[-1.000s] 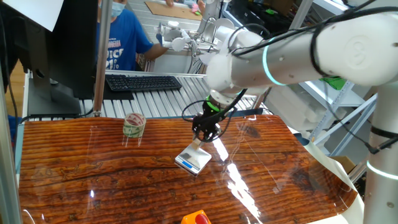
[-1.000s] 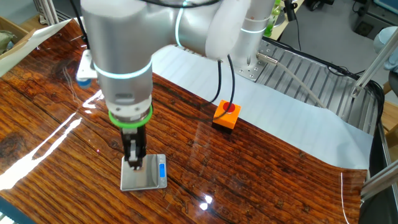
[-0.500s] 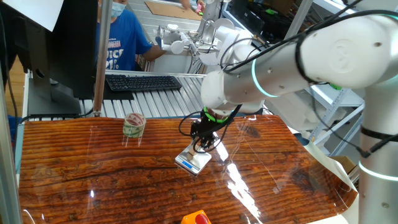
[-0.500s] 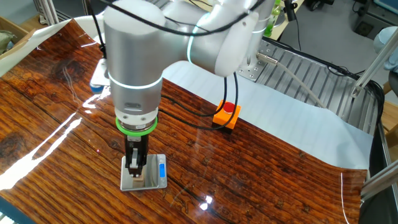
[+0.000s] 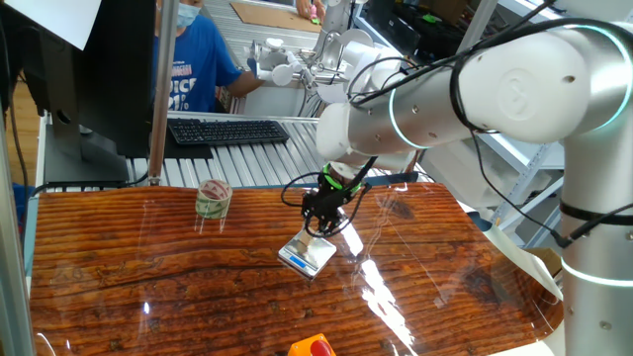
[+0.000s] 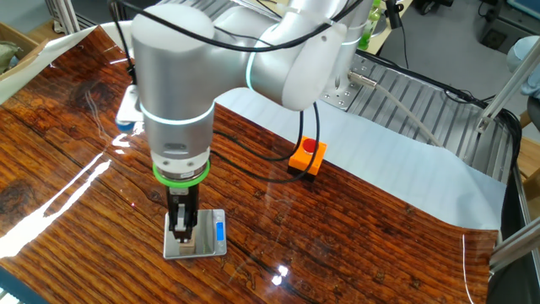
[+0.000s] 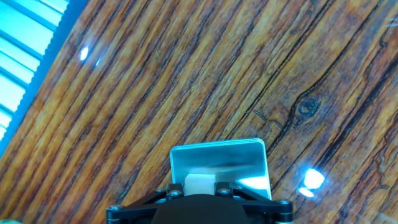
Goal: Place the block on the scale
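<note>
Pointing straight down, the gripper (image 6: 180, 239) stands over the scale (image 6: 196, 236). One block (image 6: 186, 247) rests on the platform directly beneath it; whether the fingers clamp the cube or stand apart from it cannot be told. The cube has no long axis. The single scale lies flat on the worktop (image 6: 354, 245), its blue display strip (image 6: 220, 230) just beside the gripper, on the side toward the one orange box (image 6: 306, 156).
</note>
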Robot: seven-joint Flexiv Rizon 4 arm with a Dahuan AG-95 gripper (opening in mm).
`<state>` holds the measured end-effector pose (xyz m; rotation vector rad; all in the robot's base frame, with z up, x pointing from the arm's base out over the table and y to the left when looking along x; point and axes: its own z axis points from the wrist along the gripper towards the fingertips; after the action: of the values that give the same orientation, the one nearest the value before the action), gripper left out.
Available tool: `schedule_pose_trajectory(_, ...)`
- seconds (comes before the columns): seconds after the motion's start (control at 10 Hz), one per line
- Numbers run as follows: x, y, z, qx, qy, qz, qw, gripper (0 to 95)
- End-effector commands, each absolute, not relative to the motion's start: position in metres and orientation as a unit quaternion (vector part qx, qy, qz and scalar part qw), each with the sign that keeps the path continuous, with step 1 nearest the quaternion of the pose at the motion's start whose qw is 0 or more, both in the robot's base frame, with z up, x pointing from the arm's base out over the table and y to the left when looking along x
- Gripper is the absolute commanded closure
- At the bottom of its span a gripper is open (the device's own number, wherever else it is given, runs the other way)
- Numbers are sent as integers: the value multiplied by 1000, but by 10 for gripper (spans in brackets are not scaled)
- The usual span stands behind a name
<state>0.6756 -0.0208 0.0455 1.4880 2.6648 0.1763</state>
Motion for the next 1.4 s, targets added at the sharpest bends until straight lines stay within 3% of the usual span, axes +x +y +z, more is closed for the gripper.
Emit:
schedule_pose_trajectory(0.1,673,-21,46,492,868,57,44,950)
schedule_pose_trajectory(0.5,681,-17,54,515,854,66,37,190)
schedule_pose_trajectory(1.3,680,-15,60,493,867,62,26,190)
schedule_pose_trajectory(1.4,678,-14,66,477,876,64,17,380)
